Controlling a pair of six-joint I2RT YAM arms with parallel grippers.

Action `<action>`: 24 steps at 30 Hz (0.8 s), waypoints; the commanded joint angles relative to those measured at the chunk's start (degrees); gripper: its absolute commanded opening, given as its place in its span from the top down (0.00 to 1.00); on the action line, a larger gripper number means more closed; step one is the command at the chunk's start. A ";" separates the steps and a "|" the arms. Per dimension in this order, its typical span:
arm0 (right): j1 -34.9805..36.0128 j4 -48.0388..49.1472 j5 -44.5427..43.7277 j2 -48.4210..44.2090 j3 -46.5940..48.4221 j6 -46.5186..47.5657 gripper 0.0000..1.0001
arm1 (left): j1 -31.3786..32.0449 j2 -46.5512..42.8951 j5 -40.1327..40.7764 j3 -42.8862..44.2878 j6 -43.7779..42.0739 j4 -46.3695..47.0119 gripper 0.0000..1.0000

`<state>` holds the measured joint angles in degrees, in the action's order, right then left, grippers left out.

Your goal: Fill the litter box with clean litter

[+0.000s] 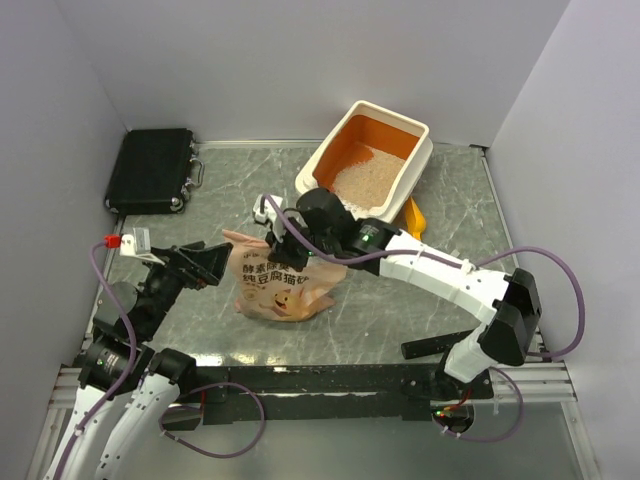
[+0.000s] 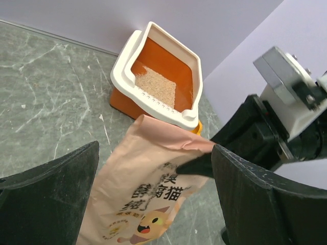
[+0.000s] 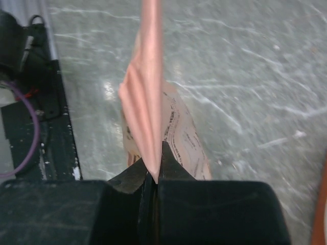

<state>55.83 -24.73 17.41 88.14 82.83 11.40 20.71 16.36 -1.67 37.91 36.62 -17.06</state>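
Pink bag [image 1: 285,290] is pinched by its top edge in the right pincer [image 3: 153,173], the left pincer [image 1: 207,263] is spread wide beside it, and the box [image 1: 424,158], with some beige litter [image 1: 362,175] inside, is seen just past the right pincer, far across the surface [image 1: 400,310].

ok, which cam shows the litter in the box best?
Top external: it looks down into the litter box, so most of the litter patch and the bare orange floor beside it show. Left wrist sees it slantwise, partly behind the near rim. Right wrist shows none.
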 commanded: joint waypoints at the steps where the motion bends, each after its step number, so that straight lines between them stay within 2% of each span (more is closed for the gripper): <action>1: 1.47 15.06 6.93 -4.20 -4.07 0.64 1.00 | 0.12 0.34 -1.31 -0.03 -0.50 0.97 0.05; 8: 2.00 14.72 8.26 -7.81 -5.84 3.10 1.00 | 0.12 0.96 -2.72 -0.12 -0.50 1.59 0.05; 11: 3.74 13.31 5.72 -8.60 -6.71 4.59 1.00 | 0.12 0.95 -2.81 -0.21 -0.41 1.59 0.05; 16: 10.60 16.63 -5.34 -9.30 -11.28 8.81 1.00 | 0.12 0.60 -2.90 -0.38 -0.23 1.59 0.05; 22: 12.19 22.79 -10.02 -12.01 -16.11 7.94 1.00 | 0.12 0.60 -2.64 -0.29 -0.32 0.80 0.05; 24: 12.11 24.38 -13.53 -13.25 -17.61 8.11 0.80 | 0.12 0.52 -2.72 -0.29 -0.24 0.71 0.05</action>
<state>67.64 -9.89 9.80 79.48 66.46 18.79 20.71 16.78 -3.60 37.67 36.62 -17.12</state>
